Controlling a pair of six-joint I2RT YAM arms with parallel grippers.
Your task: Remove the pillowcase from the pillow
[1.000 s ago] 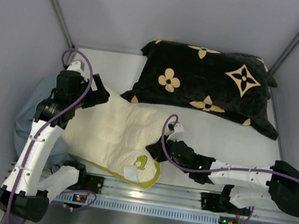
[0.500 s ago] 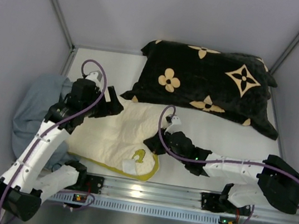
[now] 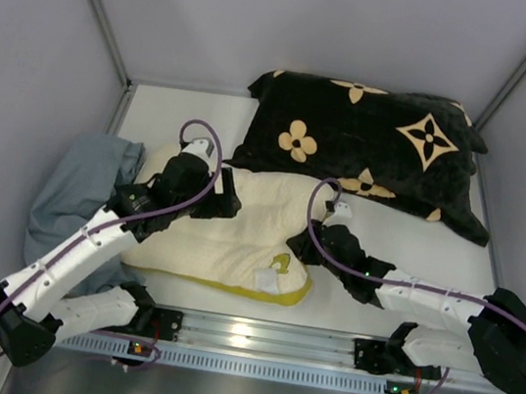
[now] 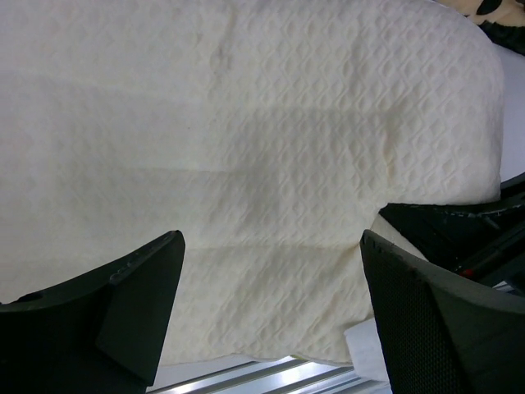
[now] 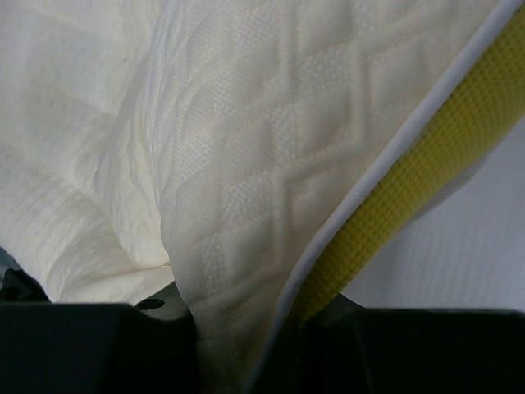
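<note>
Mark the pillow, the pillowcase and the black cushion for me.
pillow (image 3: pixel 259 224): top view, bare cream middle between the two arms.
pillowcase (image 3: pixel 70 193): top view, middle of the grey-blue heap at left.
black cushion (image 3: pixel 368 153): top view, centre of its upper face.

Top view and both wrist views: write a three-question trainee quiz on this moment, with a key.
1. Fill in: in the top view, the pillowcase lies heaped to the ___ of the pillow.
2. True or false: the left gripper is clamped shut.
3. The right gripper pinches: A the pillowcase; B the pillow's piped edge; C nothing.
Key: 1 left; 2 false, its jaws stand open above the pillow; 3 B.
</note>
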